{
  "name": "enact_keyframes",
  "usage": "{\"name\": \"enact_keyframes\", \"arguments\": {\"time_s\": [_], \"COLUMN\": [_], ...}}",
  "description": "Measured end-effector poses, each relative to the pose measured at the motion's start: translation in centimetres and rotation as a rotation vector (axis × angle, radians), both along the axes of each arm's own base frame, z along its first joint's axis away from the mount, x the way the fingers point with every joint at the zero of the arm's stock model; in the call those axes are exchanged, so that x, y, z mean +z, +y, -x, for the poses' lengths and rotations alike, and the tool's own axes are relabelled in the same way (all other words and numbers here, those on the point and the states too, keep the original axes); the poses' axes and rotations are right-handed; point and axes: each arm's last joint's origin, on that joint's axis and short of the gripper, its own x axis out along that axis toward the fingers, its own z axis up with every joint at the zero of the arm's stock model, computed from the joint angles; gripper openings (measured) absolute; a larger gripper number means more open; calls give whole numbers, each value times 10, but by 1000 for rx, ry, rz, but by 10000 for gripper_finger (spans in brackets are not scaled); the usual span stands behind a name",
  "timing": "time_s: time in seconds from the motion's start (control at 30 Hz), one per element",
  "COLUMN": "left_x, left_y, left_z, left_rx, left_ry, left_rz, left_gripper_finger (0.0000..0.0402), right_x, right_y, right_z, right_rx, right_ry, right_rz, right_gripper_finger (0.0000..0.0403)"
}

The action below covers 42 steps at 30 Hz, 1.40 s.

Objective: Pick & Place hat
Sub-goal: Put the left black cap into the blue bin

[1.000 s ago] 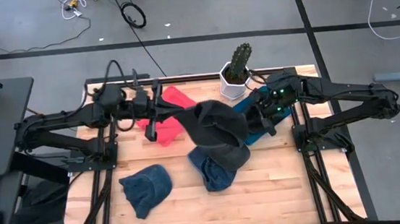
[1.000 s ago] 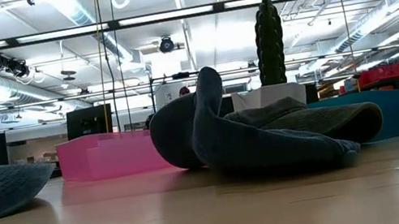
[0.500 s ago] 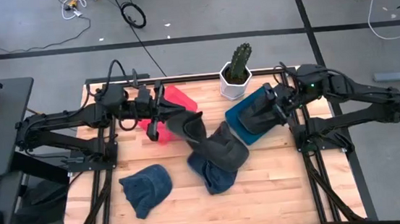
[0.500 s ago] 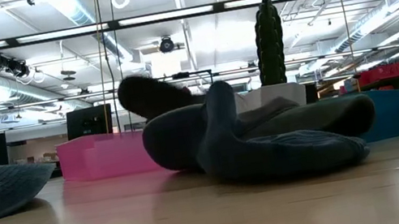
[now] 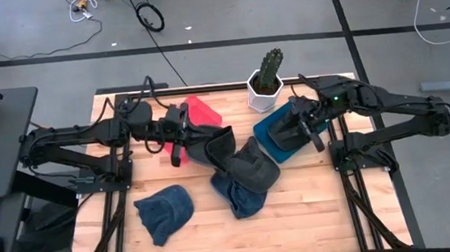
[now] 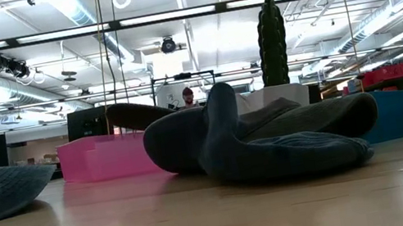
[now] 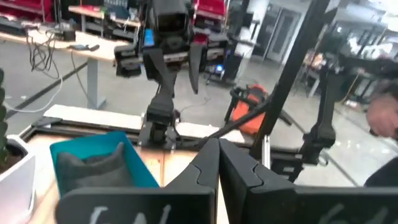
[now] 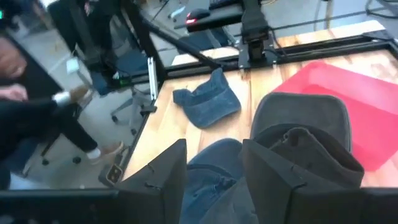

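A dark grey hat lies across a blue hat at the table's middle. One end of it rests beside the pink bin. My left gripper is shut on nothing, high above the hats. My right gripper is open and empty above the teal bin, which holds another dark hat. In the right wrist view its fingers point toward the grey hat. My left gripper holds nothing, coming level from the table's left. The fingers are shut with nothing between them in the left wrist view. The dark grey hat lies free on the blue hat and the table.
A second blue hat lies near the front left. A cactus in a white pot stands at the far edge between the two bins. Bare wood lies at the front right.
The dark grey hat was spread wide and lifted between both grippers. It has dropped onto the blue hat and crumpled, with no end held up. My right gripper drew back toward the right edge and up. My left gripper went slightly right and lower.
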Motion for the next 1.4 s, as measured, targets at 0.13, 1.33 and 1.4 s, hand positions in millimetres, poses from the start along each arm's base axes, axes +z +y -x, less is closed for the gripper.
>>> {"name": "enact_keyframes", "arguments": {"time_s": [0.13, 1.33, 1.4], "left_x": [-4, -19, -19], "left_y": [1, 10, 10], "left_z": [0, 3, 3], "left_rx": [39, 321, 320], "left_ry": [29, 208, 209], "left_rz": [-34, -201, -201], "left_gripper_finger": [11, 12, 12], "right_x": [-18, -146, -150], "right_y": [10, 119, 120], "right_z": [-1, -78, -80], "right_rx": [136, 413, 412], "right_ry": [123, 634, 657], "right_rz": [155, 926, 924], "right_gripper_finger": [158, 234, 232]}}
